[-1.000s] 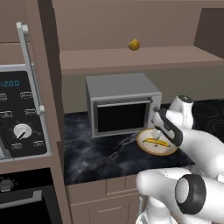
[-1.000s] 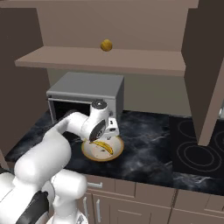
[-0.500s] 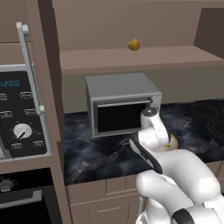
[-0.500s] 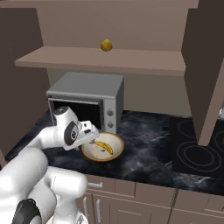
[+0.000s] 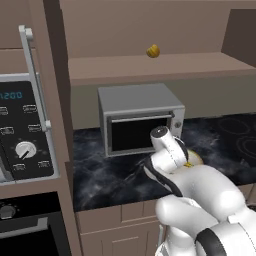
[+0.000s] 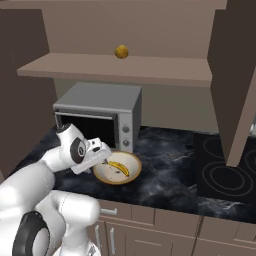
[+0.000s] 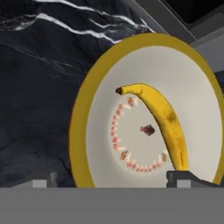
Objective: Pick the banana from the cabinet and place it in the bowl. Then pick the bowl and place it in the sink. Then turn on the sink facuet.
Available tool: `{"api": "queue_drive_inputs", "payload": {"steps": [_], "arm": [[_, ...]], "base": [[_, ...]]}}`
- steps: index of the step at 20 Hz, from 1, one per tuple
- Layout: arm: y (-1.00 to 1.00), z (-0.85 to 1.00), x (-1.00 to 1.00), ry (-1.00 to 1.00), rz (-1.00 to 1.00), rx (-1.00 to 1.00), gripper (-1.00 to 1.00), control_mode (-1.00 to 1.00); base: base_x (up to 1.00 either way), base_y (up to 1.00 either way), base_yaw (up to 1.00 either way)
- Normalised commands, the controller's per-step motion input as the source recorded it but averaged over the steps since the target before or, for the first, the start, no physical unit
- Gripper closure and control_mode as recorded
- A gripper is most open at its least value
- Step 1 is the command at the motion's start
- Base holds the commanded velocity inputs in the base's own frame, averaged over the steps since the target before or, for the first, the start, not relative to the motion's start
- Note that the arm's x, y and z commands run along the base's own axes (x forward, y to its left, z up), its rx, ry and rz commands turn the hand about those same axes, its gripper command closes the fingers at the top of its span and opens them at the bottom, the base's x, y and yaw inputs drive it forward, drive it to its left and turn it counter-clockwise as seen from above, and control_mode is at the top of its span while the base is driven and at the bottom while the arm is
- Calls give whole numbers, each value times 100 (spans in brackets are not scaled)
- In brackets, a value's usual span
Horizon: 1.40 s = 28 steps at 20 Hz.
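Yellow banana [image 7: 164, 122] lies in the bowl [image 6: 131, 171] on the black counter [image 6: 170, 175], near its front edge before the microwave [image 6: 100, 112]. Gripper [image 7: 118, 179] open, empty, just above the rim — a shallow bite could tip the bowl and spill the fruit.

Smooth matt cream bowl [image 7: 144, 109] with a tan rim rests on glossy black marble-veined counter [image 7: 39, 74].

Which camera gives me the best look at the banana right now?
The hand view: the banana lies close up in the bowl, its lower end hidden behind the right finger. The right base view shows it small but clear in the bowl on the counter. In the left base view the arm hides nearly all of it.
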Motion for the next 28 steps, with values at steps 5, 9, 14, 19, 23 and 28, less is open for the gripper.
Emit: {"api": "queue_drive_inputs", "payload": {"steps": [5, 9, 14, 19, 23, 28], "arm": [[0, -40, 3, 0, 0, -1, -100, -100], [0, -11, 6, 0, 0, 2, -100, -100], [-5, -53, 51, 3, -3, 0, -100, -100], [-5, -52, 43, 0, -1, -2, -100, -100], [-3, -41, 36, 0, 0, -1, -100, -100], [-18, -23, -3, -1, 0, 0, -100, -100]], "base": [[0, 0, 0], [0, 0, 0], [0, 0, 0], [0, 0, 0], [0, 0, 0], [0, 0, 0]]}}
